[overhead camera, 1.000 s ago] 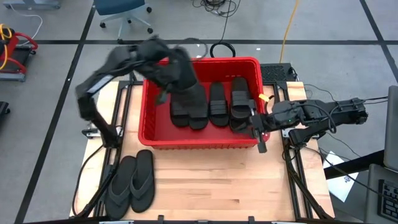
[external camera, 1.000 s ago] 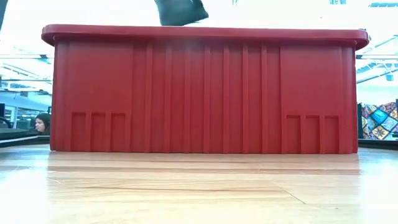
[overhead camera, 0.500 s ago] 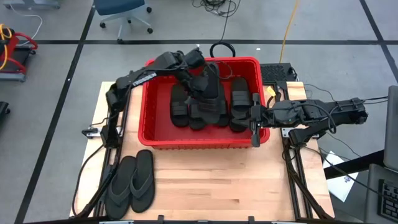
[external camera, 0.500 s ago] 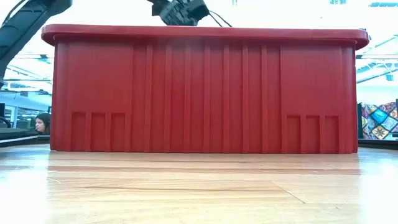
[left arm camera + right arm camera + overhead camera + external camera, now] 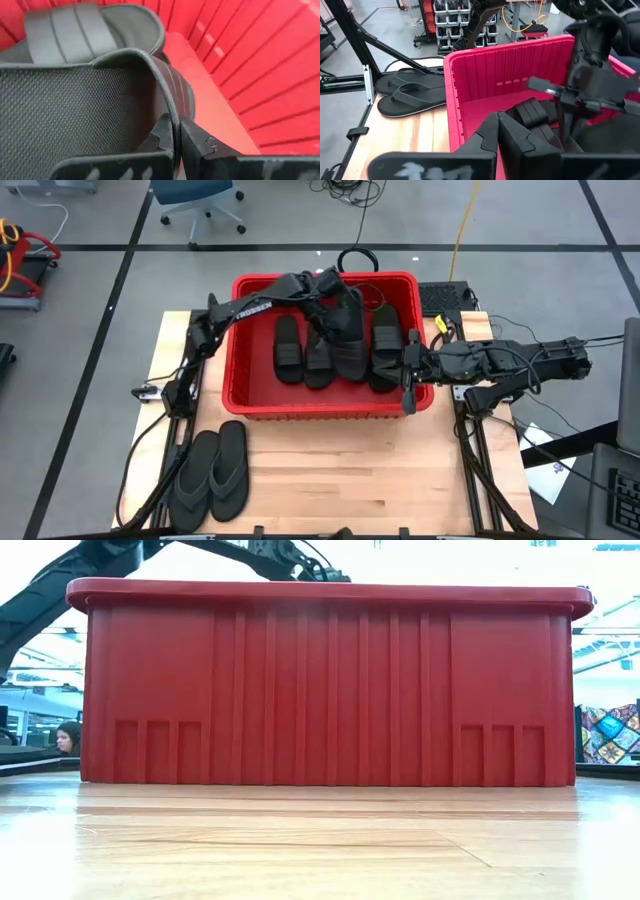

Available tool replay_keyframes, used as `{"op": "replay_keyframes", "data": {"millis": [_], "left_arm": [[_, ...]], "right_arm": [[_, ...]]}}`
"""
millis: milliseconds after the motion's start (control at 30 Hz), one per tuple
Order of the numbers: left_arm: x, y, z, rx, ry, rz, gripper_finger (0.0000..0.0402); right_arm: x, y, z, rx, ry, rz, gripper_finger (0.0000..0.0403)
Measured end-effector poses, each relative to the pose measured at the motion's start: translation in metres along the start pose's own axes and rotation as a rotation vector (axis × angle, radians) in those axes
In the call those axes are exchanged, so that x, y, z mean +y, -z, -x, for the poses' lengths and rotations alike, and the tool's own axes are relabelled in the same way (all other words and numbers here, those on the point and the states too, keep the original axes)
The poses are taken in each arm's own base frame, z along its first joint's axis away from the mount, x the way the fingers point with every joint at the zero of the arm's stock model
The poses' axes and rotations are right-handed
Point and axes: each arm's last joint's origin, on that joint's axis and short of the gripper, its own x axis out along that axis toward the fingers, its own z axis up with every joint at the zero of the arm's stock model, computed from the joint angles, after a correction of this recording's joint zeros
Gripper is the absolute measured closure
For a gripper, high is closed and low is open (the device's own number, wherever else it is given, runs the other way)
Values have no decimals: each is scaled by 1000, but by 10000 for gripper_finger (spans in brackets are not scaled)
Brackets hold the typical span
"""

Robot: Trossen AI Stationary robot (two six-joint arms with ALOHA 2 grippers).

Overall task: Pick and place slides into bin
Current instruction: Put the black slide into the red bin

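Red plastic fills the low view almost edge to edge: the bin (image 5: pixel 330 685) stands on the wooden surface (image 5: pixel 330 480) and its near wall hides everything inside from that camera, so only a bit of the left arm shows above the rim.

From the high view, the left gripper (image 5: pixel 335 305) reaches down into the bin near its far wall, over the middle of a row of band-strapped slides (image 5: pixel 288 348) that lie side by side on the floor. The left wrist view shows its jaws pinched together on the thin edge of a held slide (image 5: pixel 75 115), whose mesh-textured face fills much of that picture; another slide with a ribbed strap lies just beyond it against the red wall. How many slides lie in the bin is hard to count, because the arm covers part of the row.

At the bin's right wall, near its front corner, is the right gripper (image 5: pixel 408 375). In the right wrist view its fingers (image 5: pixel 487 135) meet with no gap and nothing between them, just at the bin's rim.

Two thong-strapped flip-flops (image 5: pixel 210 475) lie side by side on the surface outside the bin, near the front left corner.
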Motion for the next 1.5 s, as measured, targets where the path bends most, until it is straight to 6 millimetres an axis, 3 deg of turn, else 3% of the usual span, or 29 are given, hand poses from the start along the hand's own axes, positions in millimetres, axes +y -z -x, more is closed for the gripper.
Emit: {"op": "replay_keyframes", "data": {"millis": [200, 600, 767, 1133, 1300, 1500], "left_arm": [[8, 6, -12, -5, 9, 22, 399], [24, 6, -20, 51, -214, 41, 391], [24, 5, -21, 57, -229, 36, 357], [11, 4, -29, 86, -146, 44, 231], [5, -1, -35, 89, -135, 11, 216], [8, -3, -36, 152, -241, -58, 215]], "right_arm": [[0, 0, 0, -3, -2, -34, 403], [0, -1, 3, -7, -6, -49, 403], [-1, -1, 7, -16, -10, -53, 403], [-2, -2, 8, -18, -11, -54, 403], [-2, -1, 8, -17, -14, -54, 403], [-1, -1, 8, -12, -37, -52, 403]]}}
